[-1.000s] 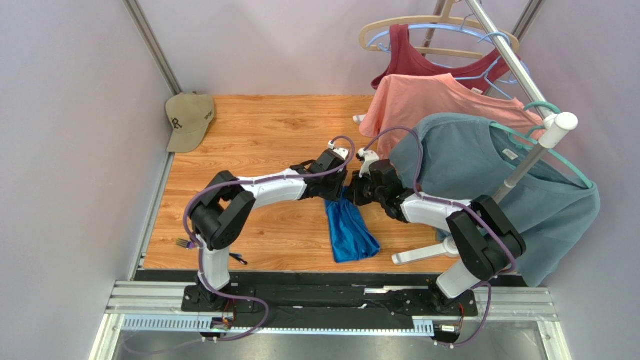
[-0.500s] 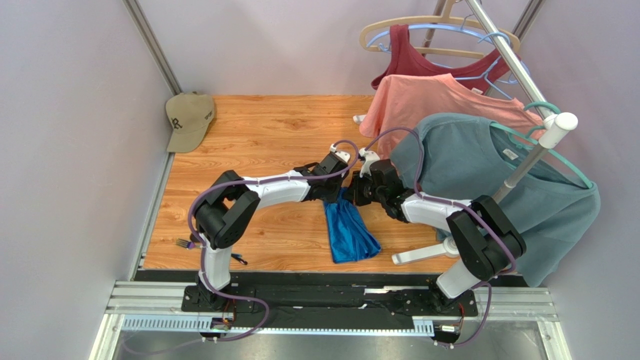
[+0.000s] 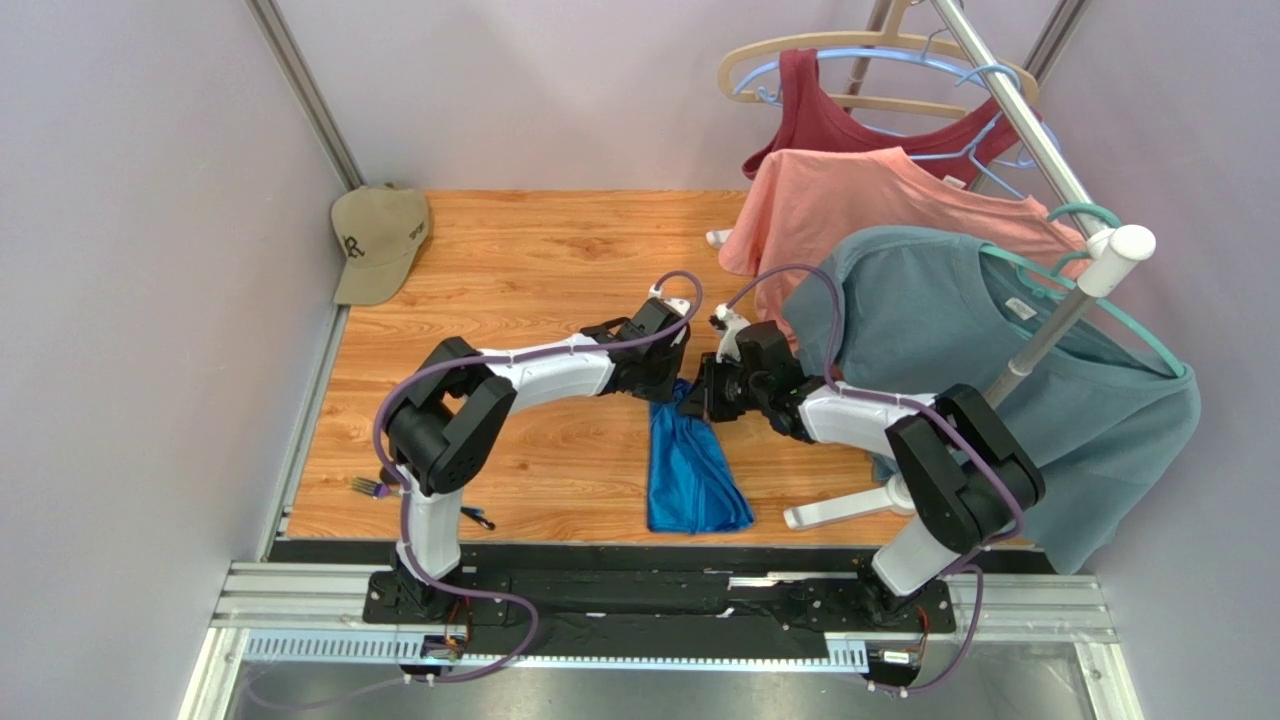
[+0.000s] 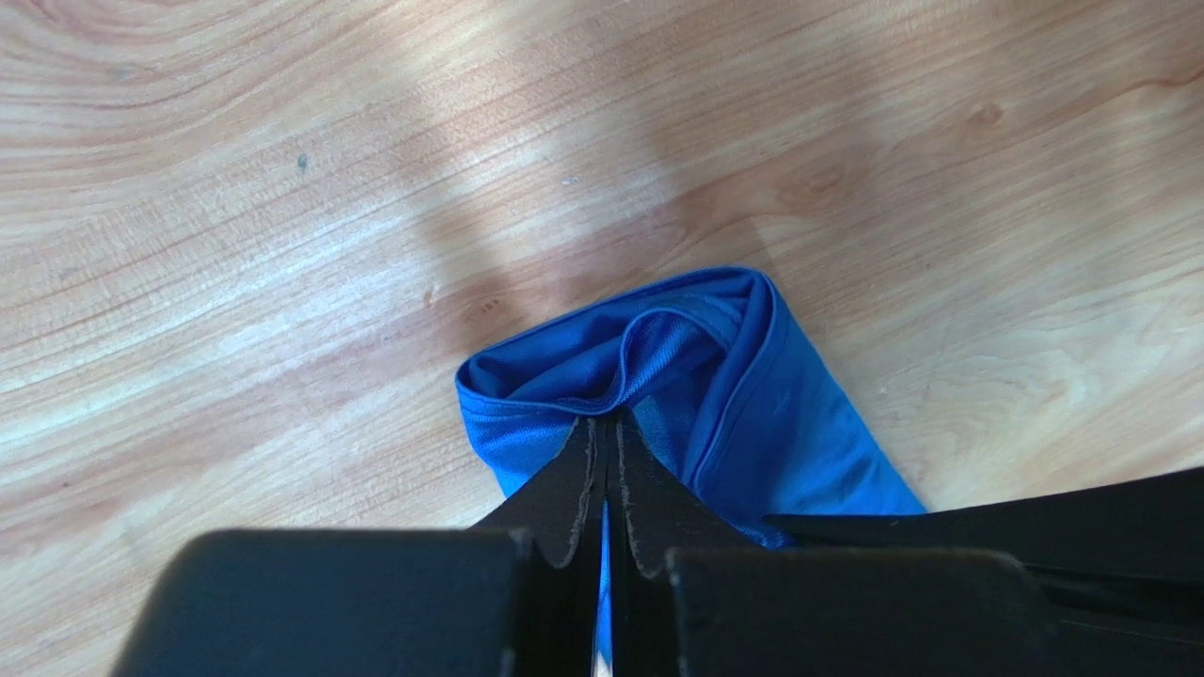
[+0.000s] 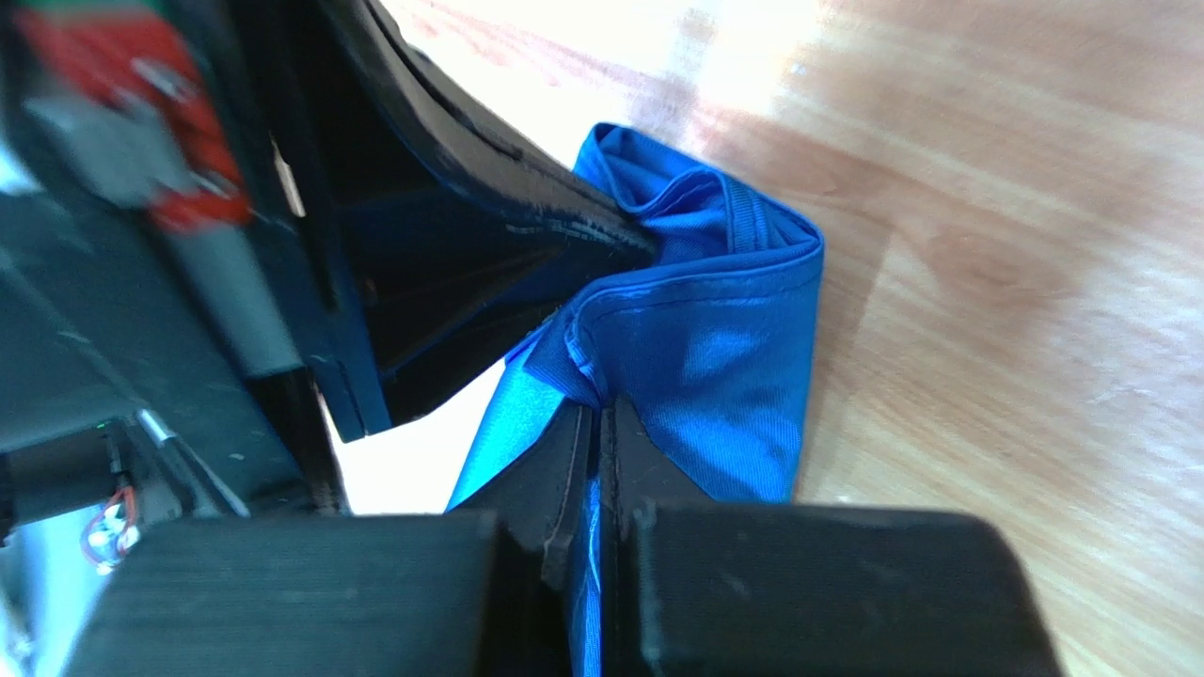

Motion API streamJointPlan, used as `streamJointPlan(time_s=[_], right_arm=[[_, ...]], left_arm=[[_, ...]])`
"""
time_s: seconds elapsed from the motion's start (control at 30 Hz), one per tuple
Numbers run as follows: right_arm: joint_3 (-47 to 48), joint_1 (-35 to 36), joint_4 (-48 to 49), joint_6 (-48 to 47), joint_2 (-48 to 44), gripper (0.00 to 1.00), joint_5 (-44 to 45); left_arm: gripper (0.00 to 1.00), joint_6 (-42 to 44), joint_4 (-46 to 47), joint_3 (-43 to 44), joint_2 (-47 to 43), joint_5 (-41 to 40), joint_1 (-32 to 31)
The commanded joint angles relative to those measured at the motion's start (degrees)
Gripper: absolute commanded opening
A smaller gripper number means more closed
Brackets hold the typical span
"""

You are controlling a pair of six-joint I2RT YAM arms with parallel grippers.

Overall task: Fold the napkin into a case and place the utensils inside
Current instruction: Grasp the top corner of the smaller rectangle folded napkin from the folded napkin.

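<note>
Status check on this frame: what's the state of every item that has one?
napkin: folded into a narrow strip, far end pinched by both grippers.
left gripper: shut on napkin.
right gripper: shut on napkin.
utensils: lying at the near-left edge of the table, outside the napkin.
cap: lying crown up, far-left corner.
teal-grey T-shirt: hanging, right side.

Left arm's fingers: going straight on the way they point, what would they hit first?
The blue napkin that the left fingers pinch, bunched right ahead; just behind it, probably the wooden table.
</note>
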Motion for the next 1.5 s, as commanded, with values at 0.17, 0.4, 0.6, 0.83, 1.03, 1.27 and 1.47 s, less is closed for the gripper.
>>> streamJointPlan(time_s=[0.17,0.4,0.6,0.83,1.03,1.27,1.47], right_arm=[[3.89,-0.13,-1.02,5.49,5.27,0.00,-3.08],[5.48,-0.13,-0.93,11.99,8.26,0.00,-1.77],[7.14,-0.22,-0.84,19.99,10.29,0.00,-1.07],[8.29,-1.36,-0.23,32.11,12.22,0.00,-1.06],[7.42,-1.36,2.83,40.99,12.67,0.00,2.10],[4.25,-1.88,9.94,45.56,12.57,0.00,6.05],[-0.66,-2.15,21.71,52.68,15.74,0.00,6.67]], left_arm=[[0.00,-3.87,6.26,-3.37,-6.80,5.31,0.91],[0.00,-4.22,7.59,-5.67,-8.92,5.92,0.91],[0.00,-4.58,9.09,-7.86,-9.18,7.33,0.91],[0.00,-3.79,9.96,-9.54,-10.58,7.68,0.91],[0.00,-3.87,10.67,-10.77,-10.94,8.74,0.91],[0.00,-3.79,11.20,-12.35,-10.85,8.39,0.91],[0.06,-2.47,10.93,-12.87,-11.73,8.21,1.44]])
